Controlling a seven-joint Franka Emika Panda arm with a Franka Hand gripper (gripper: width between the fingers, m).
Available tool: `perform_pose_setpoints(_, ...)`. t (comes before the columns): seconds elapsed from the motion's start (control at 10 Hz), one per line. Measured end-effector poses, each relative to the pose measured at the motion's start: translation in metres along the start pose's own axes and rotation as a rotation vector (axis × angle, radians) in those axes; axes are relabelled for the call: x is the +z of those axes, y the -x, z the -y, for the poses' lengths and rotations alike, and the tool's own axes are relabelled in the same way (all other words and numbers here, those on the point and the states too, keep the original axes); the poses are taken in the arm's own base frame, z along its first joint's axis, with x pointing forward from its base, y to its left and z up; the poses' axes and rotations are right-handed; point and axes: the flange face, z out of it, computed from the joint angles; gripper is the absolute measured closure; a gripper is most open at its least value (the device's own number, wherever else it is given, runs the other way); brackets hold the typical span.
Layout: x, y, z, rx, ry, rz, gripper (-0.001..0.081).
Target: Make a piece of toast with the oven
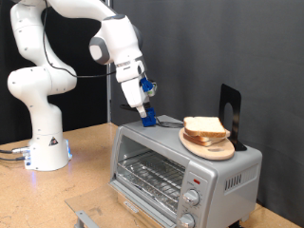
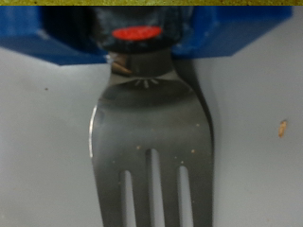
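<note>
The silver toaster oven stands at the exterior view's lower right. Its glass door is open, folded down, the wire rack shows inside, and two knobs sit under a red mark. Two pale bread slices lie stacked on a round wooden plate on the oven's top. My gripper, with blue fingers, is down at the oven top's left part, left of the bread. In the wrist view the gripper is open over a metal fork, tines pointing away, on the grey oven top.
A black upright stand rises behind the plate on the oven. The robot's white base stands on the wooden table at the left. The open oven door's grey handle shows at the table's front edge. A small crumb lies on the oven top.
</note>
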Motion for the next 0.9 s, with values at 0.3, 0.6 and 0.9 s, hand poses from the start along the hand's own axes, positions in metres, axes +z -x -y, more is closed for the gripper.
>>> perform_pose_setpoints(0.3, 0.014, 0.003, 0.005, -0.009, 0.001, 0.003, -0.0002)
perform_pose_setpoints(0.6, 0.022, 0.006, 0.010, -0.007, -0.008, 0.011, -0.0002)
perform_pose_setpoints(0.9, 0.023, 0.008, 0.011, -0.008, -0.012, 0.015, 0.0102)
